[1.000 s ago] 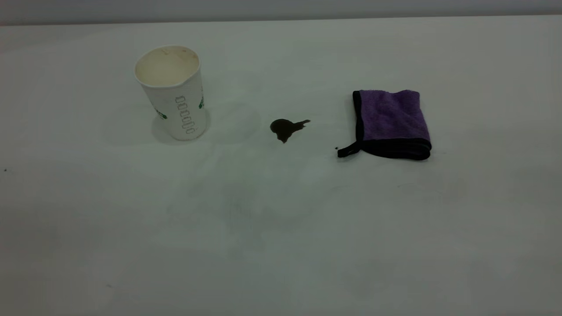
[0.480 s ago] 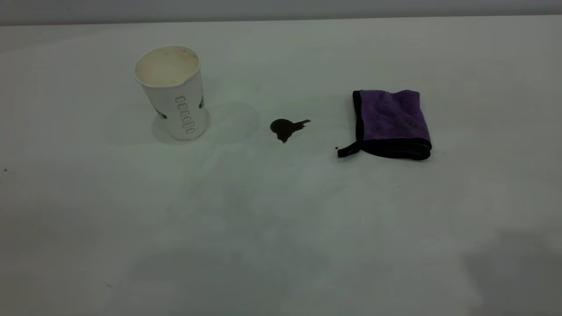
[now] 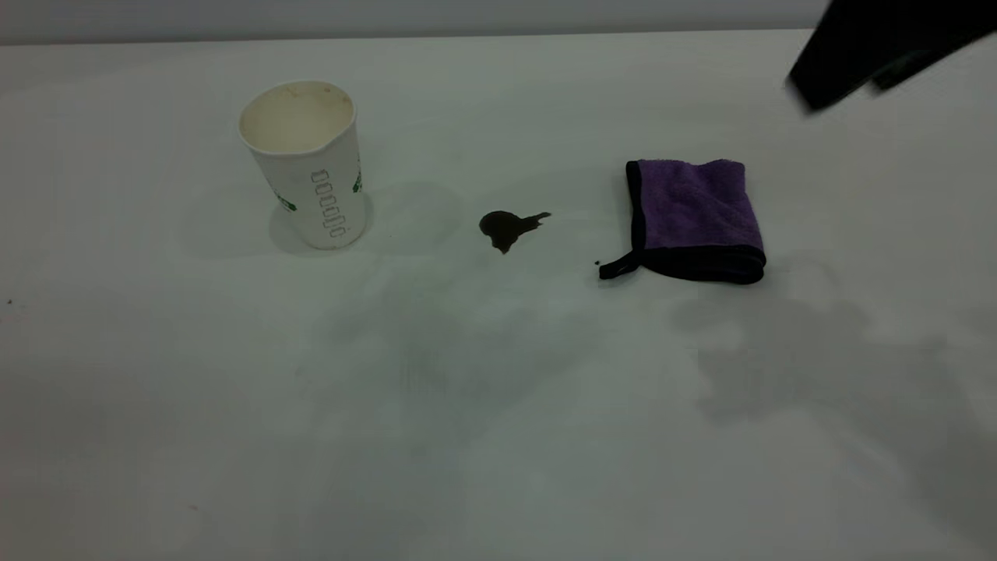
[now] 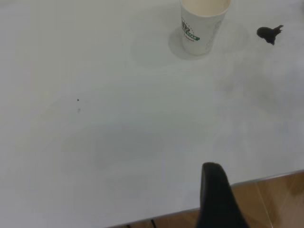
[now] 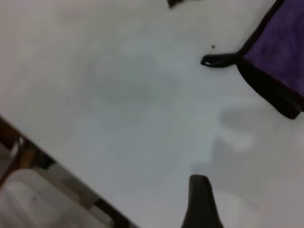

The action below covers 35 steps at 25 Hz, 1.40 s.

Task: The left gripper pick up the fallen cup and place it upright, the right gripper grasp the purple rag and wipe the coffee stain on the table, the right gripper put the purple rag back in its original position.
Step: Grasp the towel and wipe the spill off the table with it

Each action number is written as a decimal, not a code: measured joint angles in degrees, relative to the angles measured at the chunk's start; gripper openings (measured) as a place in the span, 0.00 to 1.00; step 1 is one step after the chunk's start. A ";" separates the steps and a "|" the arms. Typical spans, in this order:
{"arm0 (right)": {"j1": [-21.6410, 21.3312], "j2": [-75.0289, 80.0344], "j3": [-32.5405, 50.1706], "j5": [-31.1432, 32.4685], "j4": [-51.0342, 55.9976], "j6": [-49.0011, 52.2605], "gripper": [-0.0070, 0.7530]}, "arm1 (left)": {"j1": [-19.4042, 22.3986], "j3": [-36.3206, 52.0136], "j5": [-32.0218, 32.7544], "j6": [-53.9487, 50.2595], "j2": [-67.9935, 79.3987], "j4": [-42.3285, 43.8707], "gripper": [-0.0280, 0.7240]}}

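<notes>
Cup (image 3: 304, 160) is standing upright; rag step is pending. You are bringing the right tool (image 3: 880, 47) in above the purple rag (image 3: 695, 220), lying right of the stain (image 3: 508, 226) on the tabletop (image 3: 498, 405). Jaw state: open. Aim at the fold's centre.

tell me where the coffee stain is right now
In the exterior view the coffee stain lies mid-table, between the upright cup and the purple rag.
</notes>
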 joint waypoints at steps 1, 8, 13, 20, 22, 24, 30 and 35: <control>0.59 3.24 -0.82 -0.61 -0.98 0.63 0.78 | 0.00 0.00 0.00 0.00 0.00 0.00 0.70; 4.40 21.95 -11.69 -1.16 -11.25 15.05 0.78 | 0.00 0.00 0.00 0.00 0.00 0.00 0.70; 4.40 31.43 -21.29 -0.52 -18.14 20.82 0.78 | 0.00 0.00 0.00 0.00 0.00 0.00 0.70; 4.40 41.48 -34.60 0.10 -20.17 22.14 0.78 | 0.00 0.00 0.00 0.05 0.00 0.00 0.70; 4.40 44.24 -38.08 0.24 -21.87 22.46 0.78 | 0.00 0.00 0.00 0.05 0.00 0.00 0.70; 4.40 46.62 -40.83 0.84 -24.17 22.70 0.78 | 0.00 0.00 0.00 0.05 0.00 0.00 0.70; 4.04 51.43 -44.39 2.72 -27.49 24.50 0.72 | 0.00 0.00 0.00 0.05 0.00 0.00 0.70; 3.90 52.84 -44.76 2.07 -27.63 25.05 0.42 | 0.00 0.00 0.00 0.05 0.00 0.00 0.70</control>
